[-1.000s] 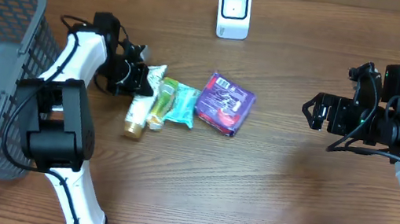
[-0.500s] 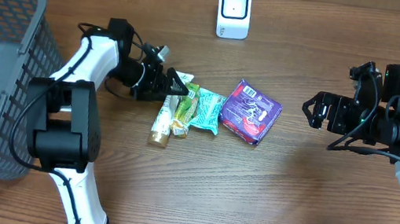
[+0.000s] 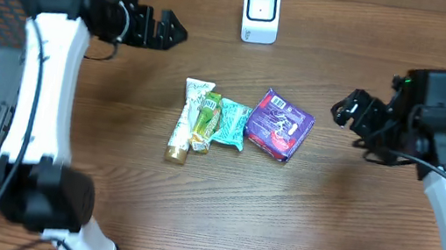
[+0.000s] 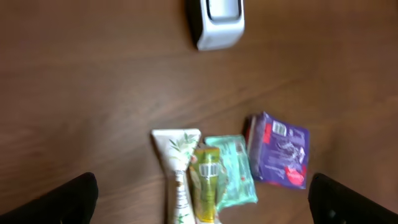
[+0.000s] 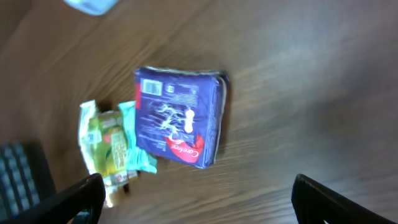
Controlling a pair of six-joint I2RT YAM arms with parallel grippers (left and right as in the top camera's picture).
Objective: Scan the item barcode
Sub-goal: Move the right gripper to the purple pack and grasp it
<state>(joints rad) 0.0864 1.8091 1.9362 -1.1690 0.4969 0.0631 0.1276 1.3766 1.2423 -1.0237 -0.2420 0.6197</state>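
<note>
Okay, quick risk pass first. The item I judge I should scan is the purple pack (image 3: pixel 278 124), lying flat on the table (image 3: pixel 323 229), on my side of the scanner (image 3: pixel 261 13) and well apart from it. Its left edge touches the teal sachet (image 3: pixel 231 124); a green tube (image 3: pixel 203 122) and a white tube (image 3: pixel 186 120) sit further out on the scanner's left. Crowded row, so fingers coming down on the pack could catch the sachet and drag it along, or shove the whole row. The pack is flat and soft-looking, so a pinch on one edge could slip or fold it. A white label shows on its top face at the end nearer the scanner; I cannot read whether that is the barcode, and fingers over it would block the scan. The scanner is light-looking; an arm sweeping past could knock it.

Claws now. The left claw (image 3: pixel 169 31) hangs to the scanner's left, about level with it, jaws spread wide, holding nothing, touching nothing. The right claw (image 3: pixel 349 108) sits well off to the scanner's right and nearer me, above the table, jaws also wide, empty, clear of the pack.
</note>
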